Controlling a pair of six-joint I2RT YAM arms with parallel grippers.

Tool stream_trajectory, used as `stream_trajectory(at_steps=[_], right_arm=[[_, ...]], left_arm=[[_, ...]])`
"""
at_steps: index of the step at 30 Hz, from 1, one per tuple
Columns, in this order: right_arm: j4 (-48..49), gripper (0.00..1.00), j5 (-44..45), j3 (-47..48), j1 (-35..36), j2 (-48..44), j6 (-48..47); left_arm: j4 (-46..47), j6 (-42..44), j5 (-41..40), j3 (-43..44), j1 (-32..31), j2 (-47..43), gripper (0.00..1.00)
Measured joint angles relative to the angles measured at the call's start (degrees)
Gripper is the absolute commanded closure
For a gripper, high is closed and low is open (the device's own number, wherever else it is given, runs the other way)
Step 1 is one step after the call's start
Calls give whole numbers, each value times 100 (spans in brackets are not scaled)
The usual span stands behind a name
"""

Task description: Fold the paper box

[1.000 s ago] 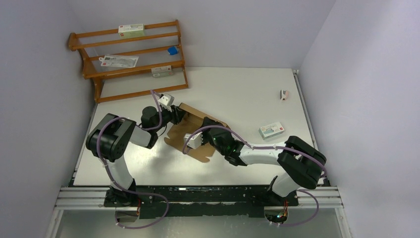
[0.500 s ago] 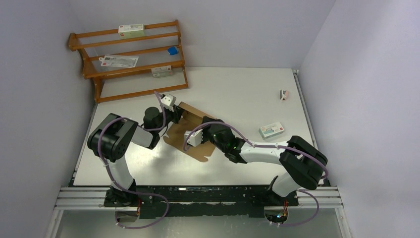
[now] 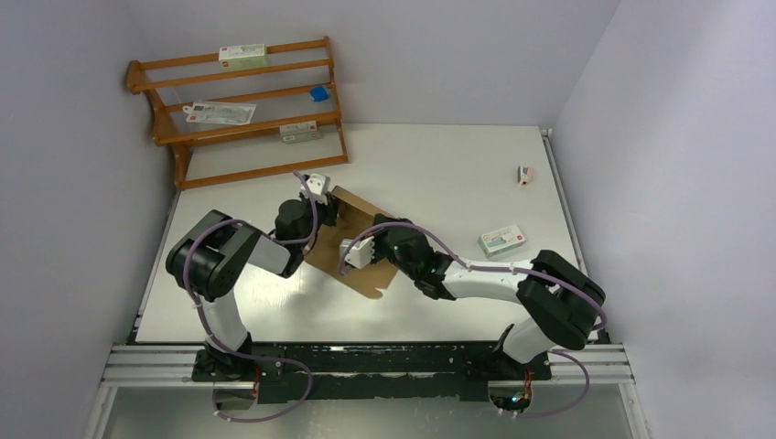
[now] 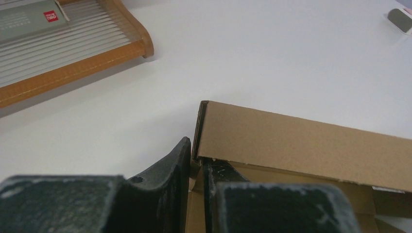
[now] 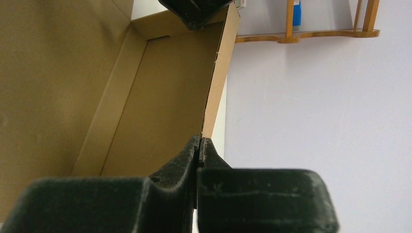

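Observation:
The paper box [image 3: 366, 270] is a brown cardboard mailer lying open near the table's middle, with its side walls raised. In the left wrist view my left gripper [image 4: 197, 162] is shut on a cardboard tab at the corner of the box's wall [image 4: 301, 141]. From above, the left gripper [image 3: 325, 212] sits at the box's far left corner. My right gripper [image 5: 200, 141] is shut on the thin edge of an upright box wall [image 5: 216, 92], with the box's inside [image 5: 160, 97] to its left. In the top view it [image 3: 350, 245] is over the box.
A wooden rack [image 3: 242, 110] stands at the back left and holds white cartons and a blue item [image 3: 318, 92]; its edge [image 4: 73, 63] shows in the left wrist view. A white carton [image 3: 502, 240] and a small object [image 3: 525, 174] lie to the right.
My left gripper has closed on the box's corner. The box's left part looks much as before. The right gripper stays shut.

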Motion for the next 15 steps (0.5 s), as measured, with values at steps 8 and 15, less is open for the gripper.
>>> stream_trajectory(at_steps=[8,15], right_arm=[[-57,100,-52,44,-11,0,76],[-94,100,-118,72,-39,-4,162]], left_arm=[[-420,-269,-1185,118,-409,-131,82],[-866,-553,-2170,313,-723,-186,83]])
